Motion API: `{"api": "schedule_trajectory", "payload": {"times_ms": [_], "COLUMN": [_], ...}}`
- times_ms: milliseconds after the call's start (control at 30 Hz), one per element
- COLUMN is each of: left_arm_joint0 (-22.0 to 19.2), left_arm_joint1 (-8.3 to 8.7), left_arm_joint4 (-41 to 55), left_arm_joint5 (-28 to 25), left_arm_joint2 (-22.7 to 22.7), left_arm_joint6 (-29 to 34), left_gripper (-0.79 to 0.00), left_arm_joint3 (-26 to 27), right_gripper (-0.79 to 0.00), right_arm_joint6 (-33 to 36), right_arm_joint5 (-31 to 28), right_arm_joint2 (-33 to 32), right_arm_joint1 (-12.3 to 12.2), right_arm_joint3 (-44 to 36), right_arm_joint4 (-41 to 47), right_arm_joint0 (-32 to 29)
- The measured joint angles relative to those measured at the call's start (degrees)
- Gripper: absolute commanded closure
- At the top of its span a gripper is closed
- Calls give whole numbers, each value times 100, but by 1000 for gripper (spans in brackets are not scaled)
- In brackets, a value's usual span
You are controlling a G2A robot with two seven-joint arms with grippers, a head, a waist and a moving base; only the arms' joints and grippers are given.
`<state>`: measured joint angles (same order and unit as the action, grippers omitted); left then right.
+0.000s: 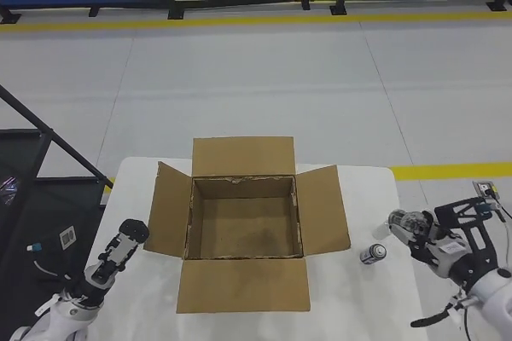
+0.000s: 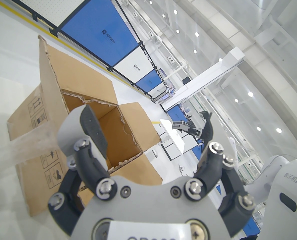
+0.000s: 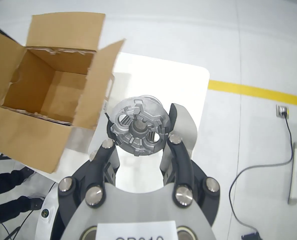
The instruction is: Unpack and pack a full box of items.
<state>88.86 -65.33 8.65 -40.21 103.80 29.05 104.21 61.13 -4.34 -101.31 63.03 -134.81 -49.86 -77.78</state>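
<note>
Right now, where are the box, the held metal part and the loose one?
box [image 1: 243,226], top view, bare floor inside.
held metal part [image 3: 139,129], right wrist view, central hub.
loose metal part [image 1: 373,253], top view, its middle.

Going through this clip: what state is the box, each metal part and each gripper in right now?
cardboard box: open, four flaps folded out, inside looks empty
left gripper: open, empty
right gripper: shut on the geared metal part
second metal part: loose on the table, beside the box
</note>
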Motion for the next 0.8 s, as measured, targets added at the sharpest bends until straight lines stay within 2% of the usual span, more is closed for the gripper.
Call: {"api": "schedule_trajectory", "payload": {"times_ms": [167, 267, 400, 500, 600, 800], "left_arm_joint0": [301, 500, 722, 754, 750, 750], "left_arm_joint1": [-5, -10, -17, -18, -18, -18], "left_arm_joint4": [106, 183, 239, 242, 241, 241], "left_arm_joint5": [-142, -254, -351, -355, -354, -353], "left_arm_joint2": [261, 407, 513, 519, 518, 517], "left_arm_joint6": [-272, -383, -461, -463, -462, -461], "left_gripper": [-785, -785, -785, -785, -785, -785], "left_arm_joint3": [3, -1, 52, 61, 60, 59], "right_gripper": [0, 0, 0, 0, 0, 0], "right_arm_joint6": [604, 806, 938, 978, 993, 997], "right_arm_joint5": [501, 941, 1579, 2009, 2271, 2269], "right_arm_joint2": [1964, 3320, 4987, 5857, 6228, 6222], "right_arm_joint1": [49, 195, 549, 864, 1065, 1063], "right_arm_joint3": [46, 480, 1507, 2273, 2734, 2736], "right_arm_joint4": [-1059, -1630, -2027, -1828, -1626, -1624], "right_arm_joint0": [1256, 2118, 3438, 4230, 4696, 4699]}}
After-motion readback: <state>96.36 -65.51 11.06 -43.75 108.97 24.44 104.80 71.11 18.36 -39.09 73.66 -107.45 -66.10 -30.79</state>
